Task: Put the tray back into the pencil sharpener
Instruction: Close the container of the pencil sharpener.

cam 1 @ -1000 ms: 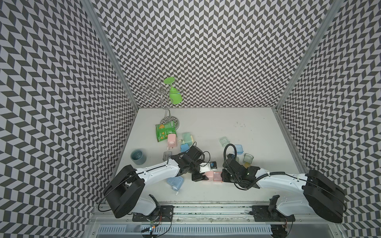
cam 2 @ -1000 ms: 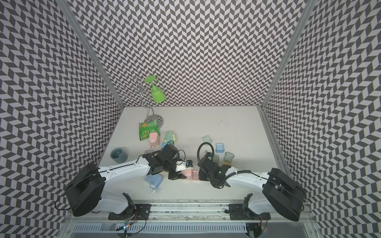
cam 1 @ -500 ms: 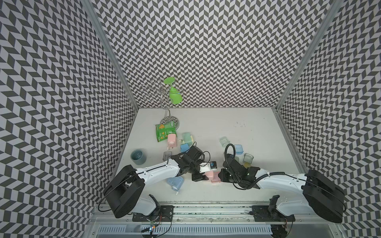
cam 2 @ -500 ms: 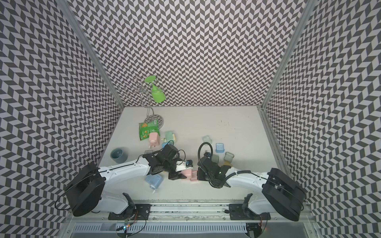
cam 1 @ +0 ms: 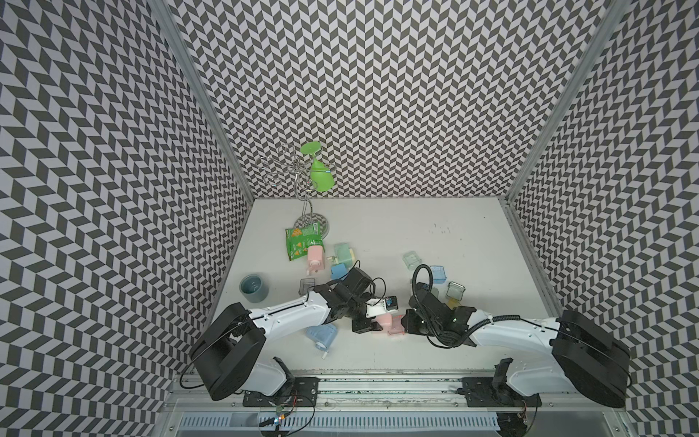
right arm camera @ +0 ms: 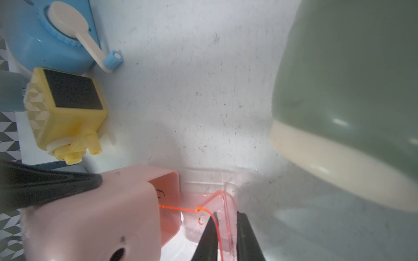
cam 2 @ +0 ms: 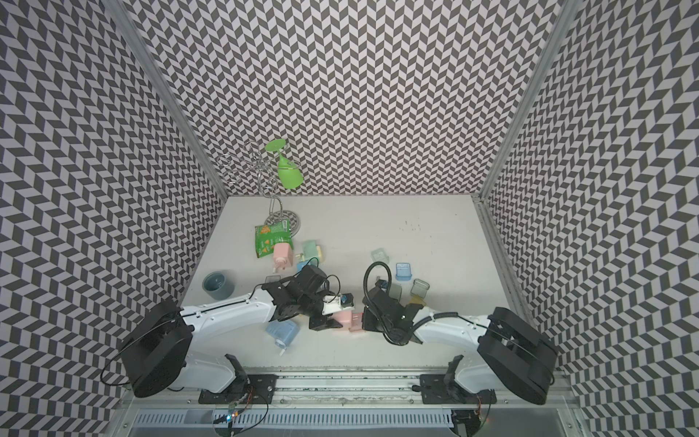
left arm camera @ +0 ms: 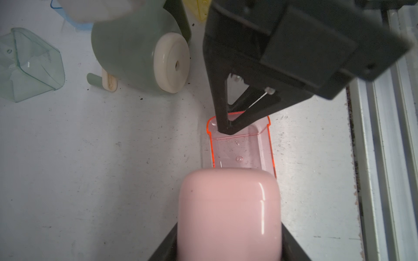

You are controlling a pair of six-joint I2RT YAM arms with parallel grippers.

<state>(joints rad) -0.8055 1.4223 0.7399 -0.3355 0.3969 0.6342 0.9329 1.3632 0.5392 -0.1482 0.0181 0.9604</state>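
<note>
Risk: the right gripper (right arm camera: pixel 226 228) pinch may slip off the thin wall, or a skewed tray (left arm camera: pixel 239 153) may jam at the slot and shove the pencil sharpener (left arm camera: pixel 228 210). Right jaws nearly together on the tray's end wall. Left gripper (left arm camera: pixel 229 226) clamped wide across the sharpener. Tray end at the slot mouth, near the table (left arm camera: pixel 90 158) front edge, midway.

Walls: I see black-and-white chevron panels (cam 1: pixel 378 94) closing in the worktop (cam 1: pixel 416 234) behind, left and right.
Worktop: pale grey-white, matte, flecked with dark specks and scuffs.
Frame: aluminium posts (cam 1: pixel 204 102) rise from the worktop's back corners.
Front edge: a metal rail (cam 1: pixel 378 380) runs along the worktop's near side, with a slotted duct (cam 1: pixel 416 425) below it.
Light: even, with soft shadows on the worktop.
</note>
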